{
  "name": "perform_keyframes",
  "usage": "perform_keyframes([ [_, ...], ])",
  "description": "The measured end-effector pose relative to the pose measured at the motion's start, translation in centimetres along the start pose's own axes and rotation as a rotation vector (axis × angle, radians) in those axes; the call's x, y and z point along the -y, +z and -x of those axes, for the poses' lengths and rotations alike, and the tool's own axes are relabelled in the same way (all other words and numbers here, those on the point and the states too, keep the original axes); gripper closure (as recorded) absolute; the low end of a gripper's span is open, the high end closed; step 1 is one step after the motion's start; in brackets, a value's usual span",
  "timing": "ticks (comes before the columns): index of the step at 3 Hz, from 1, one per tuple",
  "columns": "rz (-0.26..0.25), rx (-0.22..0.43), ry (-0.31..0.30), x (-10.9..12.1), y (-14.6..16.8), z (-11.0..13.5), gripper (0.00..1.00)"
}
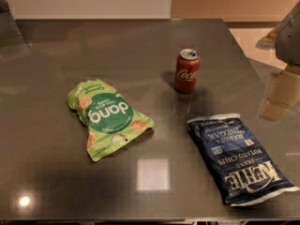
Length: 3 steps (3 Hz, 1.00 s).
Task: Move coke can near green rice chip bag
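The coke can stands upright on the dark grey table, right of centre toward the back. The green rice chip bag lies flat left of centre, a short way in front and to the left of the can, not touching it. My gripper hangs at the right edge of the view, over the table's right side, well to the right of the can and apart from it. It holds nothing that I can see.
A dark blue chip bag lies flat at the front right, in front of the can. The table's right edge runs diagonally behind the gripper. A wall stands behind the far edge.
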<state>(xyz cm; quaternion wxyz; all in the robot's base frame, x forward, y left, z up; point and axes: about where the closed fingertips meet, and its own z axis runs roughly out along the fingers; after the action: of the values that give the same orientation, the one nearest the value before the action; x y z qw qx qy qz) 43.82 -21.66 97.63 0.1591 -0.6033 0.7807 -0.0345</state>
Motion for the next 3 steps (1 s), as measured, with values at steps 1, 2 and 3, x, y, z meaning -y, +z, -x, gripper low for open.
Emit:
perform_keyframes([
  [1,0.000,0.000,0.000,0.0,0.0,0.0,0.00],
  [2,0.001,0.019,0.006,0.5,0.0,0.5,0.00],
  [3,-0.008,0.078,0.020,2.7,1.2,2.7,0.00],
])
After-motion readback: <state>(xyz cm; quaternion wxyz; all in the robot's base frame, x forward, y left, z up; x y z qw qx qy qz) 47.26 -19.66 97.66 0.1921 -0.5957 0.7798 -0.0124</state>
